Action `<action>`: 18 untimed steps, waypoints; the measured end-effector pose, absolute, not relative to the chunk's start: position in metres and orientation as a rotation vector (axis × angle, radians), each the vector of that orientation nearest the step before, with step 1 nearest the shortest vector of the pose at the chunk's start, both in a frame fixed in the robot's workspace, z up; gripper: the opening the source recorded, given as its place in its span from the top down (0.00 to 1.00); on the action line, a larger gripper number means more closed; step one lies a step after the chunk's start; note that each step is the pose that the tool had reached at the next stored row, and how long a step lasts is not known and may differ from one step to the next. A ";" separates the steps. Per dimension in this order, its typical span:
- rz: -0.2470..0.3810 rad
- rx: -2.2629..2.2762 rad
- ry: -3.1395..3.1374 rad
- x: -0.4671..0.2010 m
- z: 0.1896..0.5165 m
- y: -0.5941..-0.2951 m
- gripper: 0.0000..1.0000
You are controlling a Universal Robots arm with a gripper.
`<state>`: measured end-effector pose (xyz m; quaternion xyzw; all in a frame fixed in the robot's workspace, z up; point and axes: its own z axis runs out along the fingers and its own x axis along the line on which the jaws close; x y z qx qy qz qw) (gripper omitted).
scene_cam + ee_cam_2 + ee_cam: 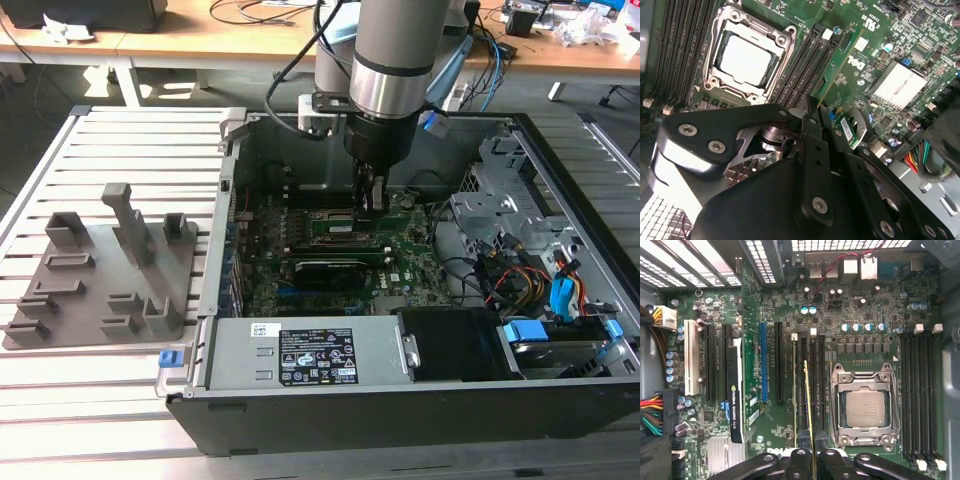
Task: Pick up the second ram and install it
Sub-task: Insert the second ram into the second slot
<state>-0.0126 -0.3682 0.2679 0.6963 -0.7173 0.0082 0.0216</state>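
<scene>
The thin green circuit-board stick, the second ram [808, 405], stands on edge in the lower middle of the first wrist view, a narrow yellow-green line running up from between the black fingertips [801, 456]. The black two-finger gripper [811, 457] is closed onto it, fingers pinching the stick from both sides. The stick hangs right over the bank of long black memory slots [811, 385] just beside the silver processor socket [864, 407], which sits in the frame's lower right; whether it touches a slot, I cannot tell.

In the second wrist view the gripper's black linkage [810, 165] takes up the lower half, and a short piece of the green stick [849, 131] peeks out at centre right, above the large green motherboard [875, 30].

In the exterior view the gripper [372, 200] reaches down into the open black computer case [400, 400] at the centre of the frame, under the grey cylindrical robot arm [395, 50]. At left centre, a grey plastic fixture with upright holders [100, 265] rests on the slatted aluminium table [60, 400], well apart from the gripper.
</scene>
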 end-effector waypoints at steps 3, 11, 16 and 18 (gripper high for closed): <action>0.025 2.158 -2.223 -0.013 0.263 -0.368 0.86; 0.023 2.087 -2.289 -0.024 0.253 -0.368 0.86; 0.022 2.081 -2.296 -0.028 0.242 -0.368 0.86; 0.000 2.090 -2.305 -0.034 0.241 -0.368 0.86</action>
